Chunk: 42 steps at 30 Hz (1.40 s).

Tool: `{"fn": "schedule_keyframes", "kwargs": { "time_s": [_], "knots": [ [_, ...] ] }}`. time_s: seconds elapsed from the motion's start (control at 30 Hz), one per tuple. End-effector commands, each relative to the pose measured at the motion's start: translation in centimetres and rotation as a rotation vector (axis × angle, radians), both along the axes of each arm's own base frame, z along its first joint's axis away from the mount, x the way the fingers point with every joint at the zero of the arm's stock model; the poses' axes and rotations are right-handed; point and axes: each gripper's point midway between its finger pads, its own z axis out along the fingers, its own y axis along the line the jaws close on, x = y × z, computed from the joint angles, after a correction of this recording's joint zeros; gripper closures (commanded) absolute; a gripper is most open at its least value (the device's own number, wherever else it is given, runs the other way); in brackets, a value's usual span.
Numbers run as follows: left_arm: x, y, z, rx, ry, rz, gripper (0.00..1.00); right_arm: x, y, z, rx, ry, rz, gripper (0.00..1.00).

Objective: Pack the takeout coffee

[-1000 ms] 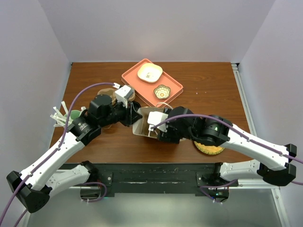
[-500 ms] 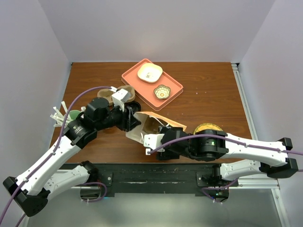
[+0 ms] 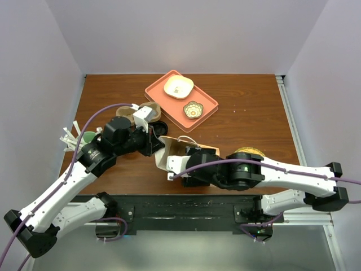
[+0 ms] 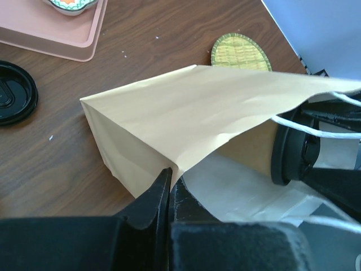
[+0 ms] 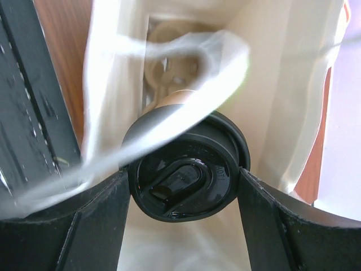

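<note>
Coffee at the bag mouth
The right gripper clamps the coffee; the left gripper pinches the edge of the tipped-over bag.

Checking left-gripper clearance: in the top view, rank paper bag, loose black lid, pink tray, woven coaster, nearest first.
1. Paper bag, in the left gripper
2. Black lid, just behind
3. Pink tray, farther back
4. Woven coaster, far right

The bag, more upright a second ago, now lies tipped on the tabletop with its mouth toward 7 o'clock. The right pincer drops from above it to its 6 o'clock side, and the coffee now sits partly inside the mouth.
</note>
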Motion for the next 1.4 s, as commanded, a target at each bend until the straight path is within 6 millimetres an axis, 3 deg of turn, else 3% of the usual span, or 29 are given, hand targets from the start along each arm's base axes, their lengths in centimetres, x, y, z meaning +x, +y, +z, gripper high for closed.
{"fn": "schedule_keyframes", "kwargs": {
  "time_s": [0.0,0.3,0.33,0.57,0.77,1.13,1.37],
  "knots": [
    [0.4,-0.5,2.6,-0.087,-0.068,0.047,1.0,0.8,2.0,2.2,0.033,-0.049,-0.001,0.65],
    [-0.5,-0.9,2.2,-0.09,-0.119,0.081,1.0,2.4,3.6,2.2,-0.021,-0.115,0.018,0.65],
    [-0.8,-0.9,1.0,-0.082,-0.103,0.085,1.0,2.6,3.6,2.3,-0.009,-0.111,0.01,0.65],
    [-1.4,-1.1,-0.1,-0.104,-0.108,0.08,1.0,5.0,1.7,0.5,0.004,-0.081,-0.071,0.66],
    [-1.5,-0.9,-0.2,-0.107,-0.116,0.079,1.0,5.6,-0.6,-0.5,-0.062,-0.091,-0.062,0.66],
    [-2.0,-1.8,0.1,-0.106,-0.127,0.009,1.0,6.1,-1.0,-3.0,-0.174,-0.109,0.0,0.67],
    [-2.2,-2.2,0.9,-0.064,-0.152,-0.051,1.0,6.9,-1.2,-2.2,-0.203,-0.171,0.038,0.67]
  ]
}}
